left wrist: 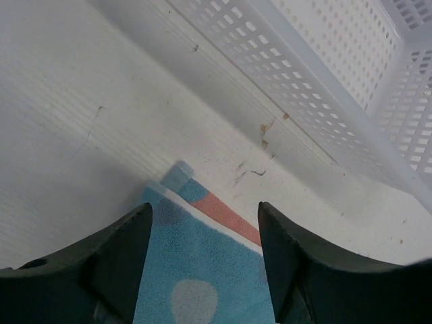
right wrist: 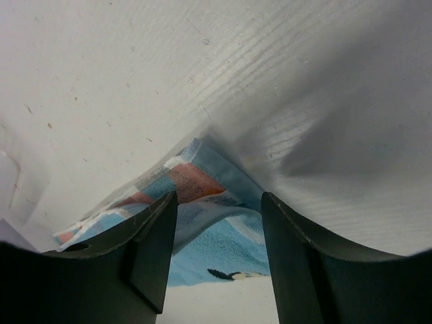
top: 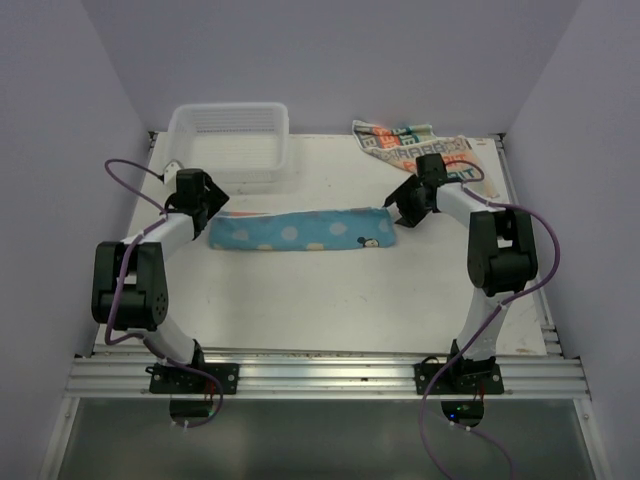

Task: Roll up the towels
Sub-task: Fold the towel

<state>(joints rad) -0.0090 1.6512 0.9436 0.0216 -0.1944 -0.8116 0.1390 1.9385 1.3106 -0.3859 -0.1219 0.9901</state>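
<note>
Seeing blue towel (top: 300, 231) lying as a strip across table (top: 330, 300), 9 to 3 o'clock. Noting left gripper (left wrist: 204, 270) over its 9 end, right gripper (right wrist: 219, 256) over 3, jaws apart, clamping nothing. Spotting cream towel (top: 400, 140) at 1, basket (top: 232, 135) at 11.

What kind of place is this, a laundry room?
Probably a robot test booth: plain lilac walls box in a white table, two black-and-white robot arms are bolted to a metal rail, and a light blue polka-dot towel lies between them.
</note>
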